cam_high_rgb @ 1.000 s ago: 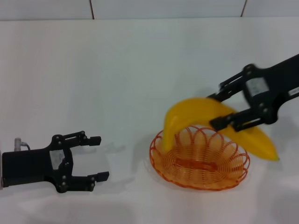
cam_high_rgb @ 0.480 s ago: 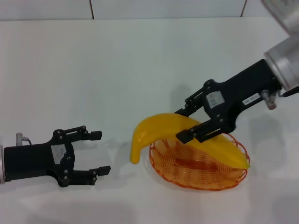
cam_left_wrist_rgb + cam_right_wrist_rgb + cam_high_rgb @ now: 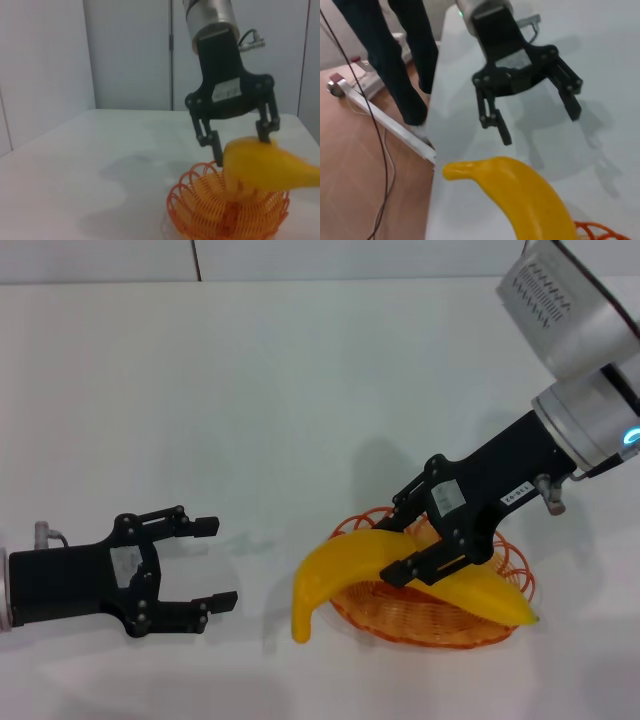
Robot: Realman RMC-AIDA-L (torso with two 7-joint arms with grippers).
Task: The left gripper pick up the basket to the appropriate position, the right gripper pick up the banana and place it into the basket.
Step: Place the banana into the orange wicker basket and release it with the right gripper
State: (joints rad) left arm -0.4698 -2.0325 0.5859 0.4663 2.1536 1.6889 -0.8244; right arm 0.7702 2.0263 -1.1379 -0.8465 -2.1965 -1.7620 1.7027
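Note:
The orange wire basket (image 3: 452,631) stands on the white table, right of centre. My right gripper (image 3: 402,549) is shut on the yellow banana (image 3: 345,562) and holds it low across the basket. The banana's stem end hangs past the basket's left rim. In the left wrist view the right gripper (image 3: 241,144) pinches the banana (image 3: 272,169) just above the basket (image 3: 220,216); I cannot tell whether they touch. My left gripper (image 3: 215,563) rests open and empty at the table's left, apart from the basket. The right wrist view shows the banana (image 3: 522,196), the left gripper (image 3: 540,125) and a bit of basket rim (image 3: 596,232).
The white table (image 3: 300,390) runs back to a tiled wall. In the right wrist view the table's edge (image 3: 432,150) drops to a wooden floor with cables, and a person's dark-trousered legs (image 3: 395,55) stand beside it.
The right gripper has carried the banana down and to the left, from above the basket's right side to low across it. The left gripper has barely moved.

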